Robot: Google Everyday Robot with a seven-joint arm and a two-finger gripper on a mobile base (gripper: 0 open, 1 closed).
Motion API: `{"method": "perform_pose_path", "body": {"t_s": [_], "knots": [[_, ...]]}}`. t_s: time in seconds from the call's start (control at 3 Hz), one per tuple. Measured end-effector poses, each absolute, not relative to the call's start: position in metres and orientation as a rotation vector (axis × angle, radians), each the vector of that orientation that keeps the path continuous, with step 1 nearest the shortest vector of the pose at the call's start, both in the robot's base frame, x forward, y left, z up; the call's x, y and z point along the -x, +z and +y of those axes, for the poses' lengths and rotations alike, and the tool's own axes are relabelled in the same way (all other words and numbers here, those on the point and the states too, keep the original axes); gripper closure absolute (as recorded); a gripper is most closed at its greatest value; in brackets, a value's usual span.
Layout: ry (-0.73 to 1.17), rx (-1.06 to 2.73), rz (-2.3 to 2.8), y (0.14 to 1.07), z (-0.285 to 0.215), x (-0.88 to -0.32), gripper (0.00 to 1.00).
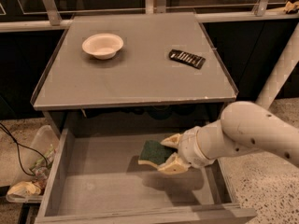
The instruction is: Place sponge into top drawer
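Note:
The sponge (153, 153), dark green on top with pale yellow foam below, is held inside the open top drawer (93, 190), low over its grey floor near the middle right. My gripper (167, 153) reaches in from the right and is shut on the sponge, one cream finger above and one below its right end. Whether the sponge touches the drawer floor cannot be told. The white arm (252, 134) crosses the drawer's right wall.
On the cabinet top (135, 73) sit a white bowl (103, 45) at the back left and a flat black ribbed packet (187, 58) at the back right. A plastic bin with rubbish (32, 171) and a black cable (14, 139) lie on the floor at the left.

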State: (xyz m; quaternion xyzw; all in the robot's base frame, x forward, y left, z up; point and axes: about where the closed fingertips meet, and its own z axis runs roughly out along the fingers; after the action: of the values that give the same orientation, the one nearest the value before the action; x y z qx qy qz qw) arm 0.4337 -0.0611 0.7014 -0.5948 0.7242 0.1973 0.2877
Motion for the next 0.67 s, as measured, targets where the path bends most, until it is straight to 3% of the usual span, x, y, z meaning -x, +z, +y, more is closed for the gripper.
{"method": "perform_pose_path", "body": {"t_s": [0.67], "knots": [[0.487, 1.471, 1.938, 0.646, -0.042, -0.466, 1.00]]}}
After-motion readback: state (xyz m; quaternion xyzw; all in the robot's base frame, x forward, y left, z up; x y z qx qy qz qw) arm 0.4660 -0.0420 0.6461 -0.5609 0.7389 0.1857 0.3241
